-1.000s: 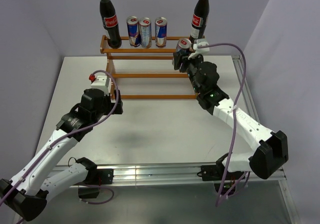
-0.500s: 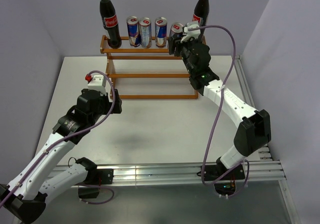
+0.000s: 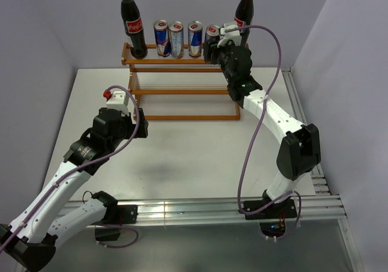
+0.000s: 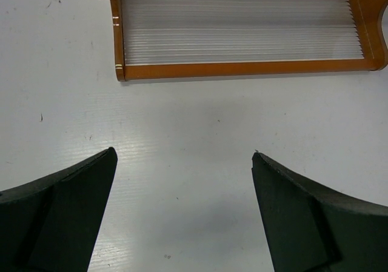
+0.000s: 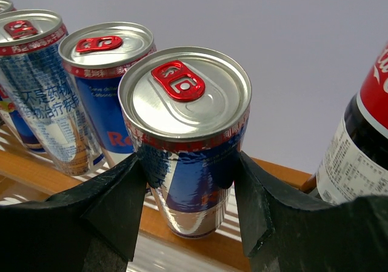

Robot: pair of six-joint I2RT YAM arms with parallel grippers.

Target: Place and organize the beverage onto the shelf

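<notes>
L gripper [image 4: 183, 160]: matte black wedge fingers, jaws wide, empty, over smooth white table [image 3: 200, 157]. Shelf [image 3: 182, 117]: reddish-brown wood, 3 stepped tiers, thin pale rods. R gripper [image 5: 189, 163]: jaws clasp 4th can [image 5: 185, 96], slim blue-silver cyl., red tab, at top tier beside three cans [image 3: 176, 39]. Two cola bottles [image 3: 133, 26], dark, glossy, red caps, at tier ends.

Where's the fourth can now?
The fourth can is gripped in the right hand at the top tier of the shelf, right of centre in the top view, between the third can and the right cola bottle.
</notes>
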